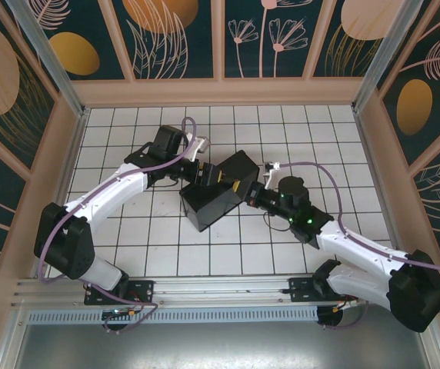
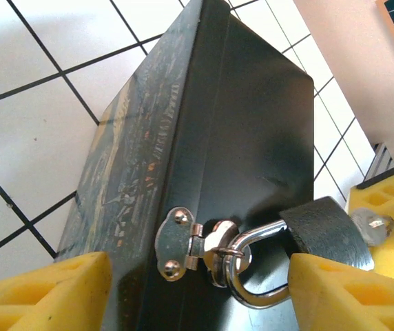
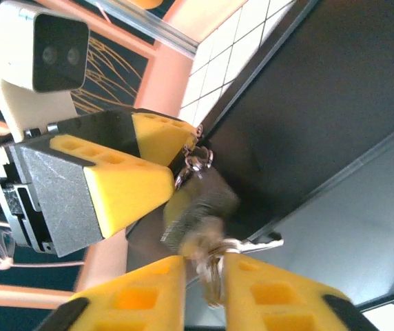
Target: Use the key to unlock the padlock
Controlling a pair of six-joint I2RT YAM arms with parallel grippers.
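Left wrist view: the left gripper (image 2: pixel 200 269) is shown spread wide about the edge of the dark box (image 2: pixel 252 117), with 1 pad lying by the painted lid and the other touching the padlock (image 2: pixel 324 227); whether that pad presses cannot be told. The padlock is hung by its shackle (image 2: pixel 249 293) from the hasp (image 2: pixel 176 241) on the box's front. The key (image 2: pixel 370 222) is seen at the padlock's base, apparently seated in the keyway. In the right wrist view the right gripper (image 3: pixel 204 265) is shown with its 2 pads slightly parted around the key's head; whether the key is pinched cannot be told. A slip is judged the main risk: with a slack hold the key would be left unturned or dropped out. A 2nd risk lies in the padlock itself, which could be swung round with the key if it is not braced. The padlock is seen as a small dark-grey block with a bright, thin U-shaped shackle, not yet sprung; the key is small, silvery and blurred.
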